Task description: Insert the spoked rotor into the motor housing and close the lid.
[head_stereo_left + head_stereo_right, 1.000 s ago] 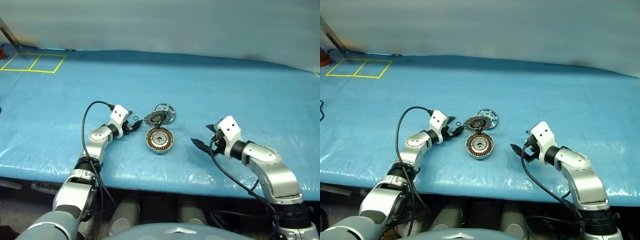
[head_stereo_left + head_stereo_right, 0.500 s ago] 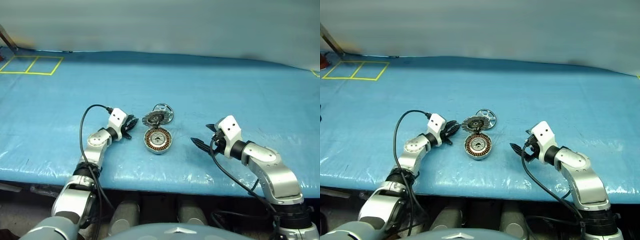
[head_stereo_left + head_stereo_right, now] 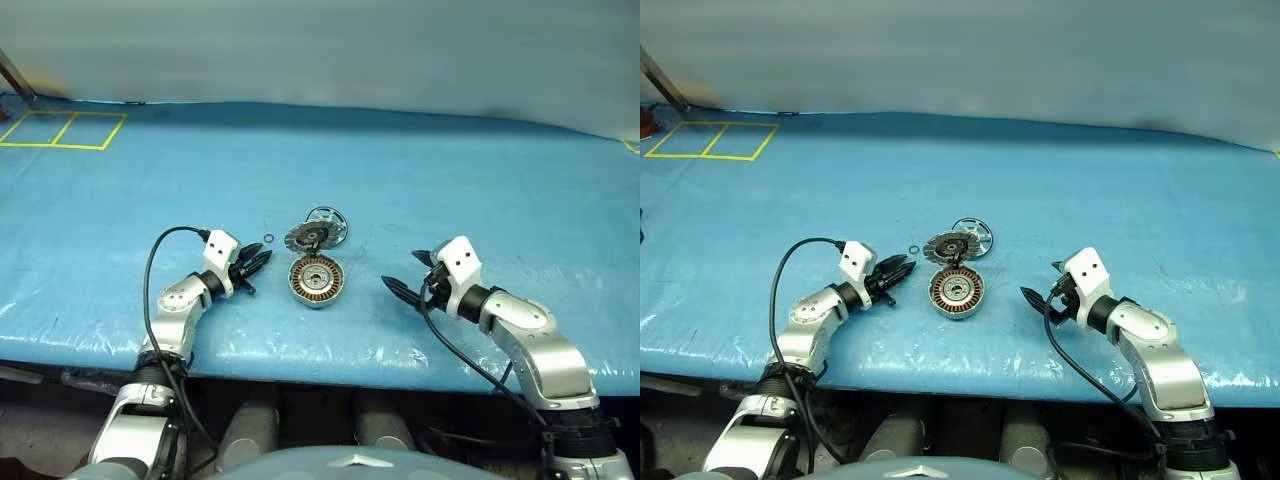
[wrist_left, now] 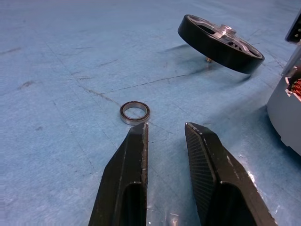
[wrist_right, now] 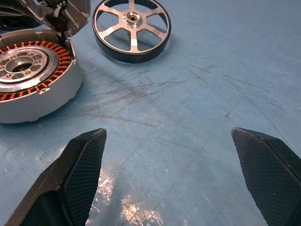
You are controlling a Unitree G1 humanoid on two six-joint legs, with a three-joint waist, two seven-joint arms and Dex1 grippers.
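The motor housing (image 3: 317, 279) lies open on the blue table, its copper windings showing. Its lid (image 3: 308, 237) stands tilted up at the far edge, ribbed side facing me. Just behind the lid the spoked rotor (image 5: 130, 18) rests tilted on the sheet. Left of the housing, my left gripper (image 3: 258, 262) points at it, narrowly open, with nothing between its fingers (image 4: 134, 155). To the right of the housing my right gripper (image 3: 402, 270) stands wide open and empty, aimed toward the housing (image 5: 47, 101) and rotor.
A small metal ring (image 4: 135, 113) lies on the sheet just beyond the left fingertips, left of the lid. Yellow tape squares (image 3: 65, 128) mark the far left corner. The table's front edge (image 3: 320, 350) runs close below both arms.
My left gripper has drawn back from the lid and ring toward the front left, and its fingers have narrowed. The ring, housing, lid and rotor stayed put. The right arm kept still.
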